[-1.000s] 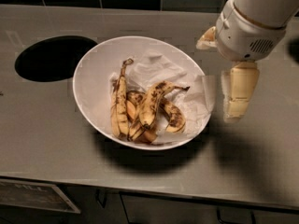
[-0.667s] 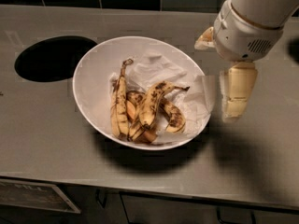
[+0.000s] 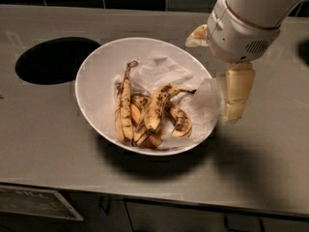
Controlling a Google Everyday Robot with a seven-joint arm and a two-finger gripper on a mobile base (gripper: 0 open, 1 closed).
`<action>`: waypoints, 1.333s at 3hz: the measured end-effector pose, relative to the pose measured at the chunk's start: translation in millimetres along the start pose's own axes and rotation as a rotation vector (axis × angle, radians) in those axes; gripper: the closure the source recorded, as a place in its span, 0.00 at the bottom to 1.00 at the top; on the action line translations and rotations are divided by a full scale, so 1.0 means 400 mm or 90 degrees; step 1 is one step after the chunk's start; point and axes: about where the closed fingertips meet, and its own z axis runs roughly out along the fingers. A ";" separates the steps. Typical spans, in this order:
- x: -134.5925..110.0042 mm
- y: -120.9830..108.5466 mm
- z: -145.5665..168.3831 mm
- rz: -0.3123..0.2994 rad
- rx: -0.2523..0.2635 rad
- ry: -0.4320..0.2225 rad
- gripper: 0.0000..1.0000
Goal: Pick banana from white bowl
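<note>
Camera view: a speckled banana lies in the middle of a white bowl on a grey counter, among peel pieces and crumpled paper. The gripper hangs at the bowl's right rim, spread wide, holding nothing.

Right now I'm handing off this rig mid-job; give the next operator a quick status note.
Tool: open, empty, at the right rim of the white bowl, above the counter.
Banana: lying in the white bowl on a paper towel, among other peel pieces, not gripped.
Done: no part of the pick.
Left: move the tool over the banana, lower, close on it, lift it out.
</note>
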 end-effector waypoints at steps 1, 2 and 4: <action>-0.032 -0.014 0.014 -0.054 -0.001 -0.018 0.00; -0.032 -0.014 0.014 -0.054 -0.001 -0.018 0.00; -0.051 -0.046 0.045 -0.104 -0.001 -0.028 0.00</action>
